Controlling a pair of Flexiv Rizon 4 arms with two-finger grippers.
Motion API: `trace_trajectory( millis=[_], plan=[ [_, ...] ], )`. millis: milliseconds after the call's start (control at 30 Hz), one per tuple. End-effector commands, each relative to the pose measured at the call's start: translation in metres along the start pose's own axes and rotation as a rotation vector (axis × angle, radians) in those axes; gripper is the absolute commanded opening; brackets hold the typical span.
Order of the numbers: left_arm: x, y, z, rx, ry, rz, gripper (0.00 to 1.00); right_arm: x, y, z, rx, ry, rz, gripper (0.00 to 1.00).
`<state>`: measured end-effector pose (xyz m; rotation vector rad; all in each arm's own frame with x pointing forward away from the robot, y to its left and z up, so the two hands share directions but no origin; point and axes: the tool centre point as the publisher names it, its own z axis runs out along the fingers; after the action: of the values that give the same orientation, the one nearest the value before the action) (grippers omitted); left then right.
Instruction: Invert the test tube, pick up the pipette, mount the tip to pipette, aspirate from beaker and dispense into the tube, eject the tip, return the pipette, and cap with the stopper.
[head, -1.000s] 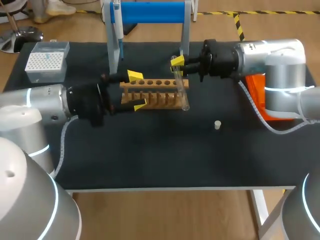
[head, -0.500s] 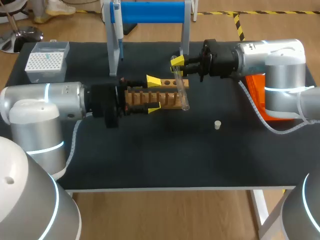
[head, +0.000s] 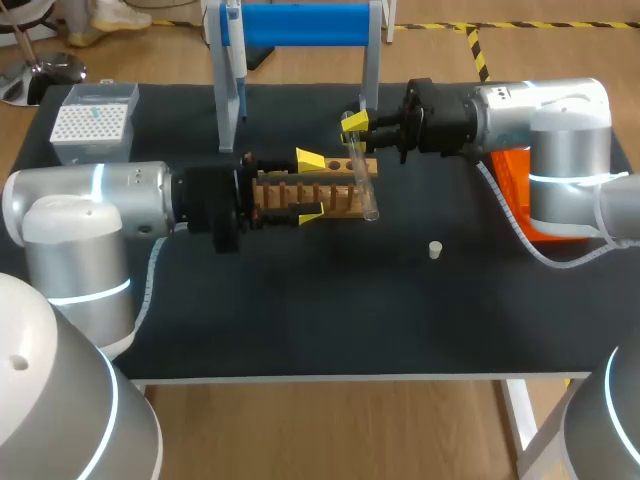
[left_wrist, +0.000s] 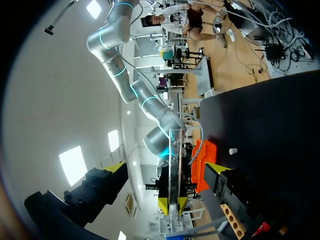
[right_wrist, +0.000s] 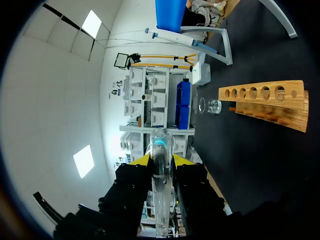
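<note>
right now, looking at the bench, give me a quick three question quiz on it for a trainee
1. True or false: the right gripper is shut on the test tube.
2. Where is the white stopper? A: inside the test tube. B: loose on the black table. C: in the right gripper.
3. Which gripper is open at the wooden rack?

Key: 1 true. 2 B. 3 the left gripper.
</note>
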<state>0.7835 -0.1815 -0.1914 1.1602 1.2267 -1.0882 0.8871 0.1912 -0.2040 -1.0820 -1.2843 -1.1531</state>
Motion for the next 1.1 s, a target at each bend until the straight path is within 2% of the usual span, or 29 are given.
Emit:
trace_trajectory(
  millis=[33, 133, 233, 400, 733, 1100],
  plan=[
    [0.0, -0.001, 0.0, -0.002, -0.002, 0.004, 1.0, 0.001, 0.0, -0.001, 0.0, -0.002, -0.001, 0.0],
    [0.0, -0.001, 0.0, -0.002, -0.002, 0.004, 1.0, 0.001, 0.0, -0.001, 0.0, -0.002, -0.001, 0.0],
    [0.001, -0.003, 0.01, 0.023, 0.012, 0.024, 1.0, 0.001, 0.0, -0.001, 0.0, -0.002, -0.001, 0.0],
    [0.0, -0.005, 0.028, 0.06, -0.009, 0.06, 1.0, 0.001, 0.0, -0.001, 0.0, -0.002, -0.001, 0.0],
    [0.001, -0.002, 0.053, 0.098, 0.029, 0.056, 1.0, 0.001, 0.0, -0.001, 0.0, -0.002, -0.001, 0.0],
    [0.001, -0.001, 0.067, 0.11, 0.03, 0.036, 1.0, 0.001, 0.0, -0.001, 0.0, -0.002, -0.001, 0.0]
  ],
)
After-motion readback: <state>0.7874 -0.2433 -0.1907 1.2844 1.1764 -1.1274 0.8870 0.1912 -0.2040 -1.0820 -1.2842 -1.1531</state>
